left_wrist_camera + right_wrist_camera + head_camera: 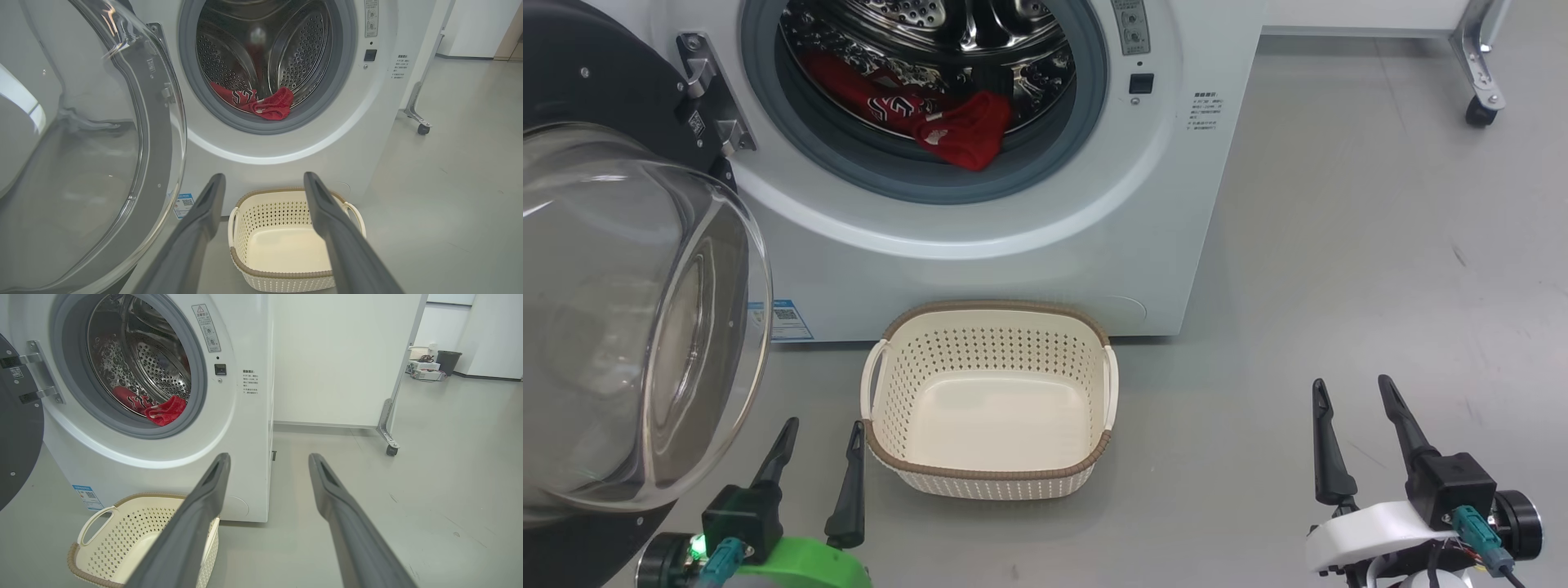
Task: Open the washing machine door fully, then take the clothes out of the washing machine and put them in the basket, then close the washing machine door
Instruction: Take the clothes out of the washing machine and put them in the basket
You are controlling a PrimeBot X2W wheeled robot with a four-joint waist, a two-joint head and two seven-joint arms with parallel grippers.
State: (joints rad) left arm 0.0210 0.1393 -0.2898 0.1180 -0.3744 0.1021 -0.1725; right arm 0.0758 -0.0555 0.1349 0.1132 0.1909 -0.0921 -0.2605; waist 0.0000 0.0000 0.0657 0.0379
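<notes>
The glossy black round door with its bulging clear glass bowl is hanging open, its left side cut off by the head view's edge. A crumpled bright red garment, its lettering unreadable, is lying at the lip of the white washer's perforated steel drum. It is drooping over the grey rubber gasket. A cream perforated plastic basket with a brown woven-look rim is sitting just before the machine. The left gripper and the right gripper are hovering with fingers spread, holding nothing.

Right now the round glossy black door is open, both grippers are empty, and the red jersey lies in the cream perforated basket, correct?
No. The red jersey lies in the steel drum; the cream basket holds nothing, as the head view shows. The black door is open, and the left gripper and right gripper are empty.
</notes>
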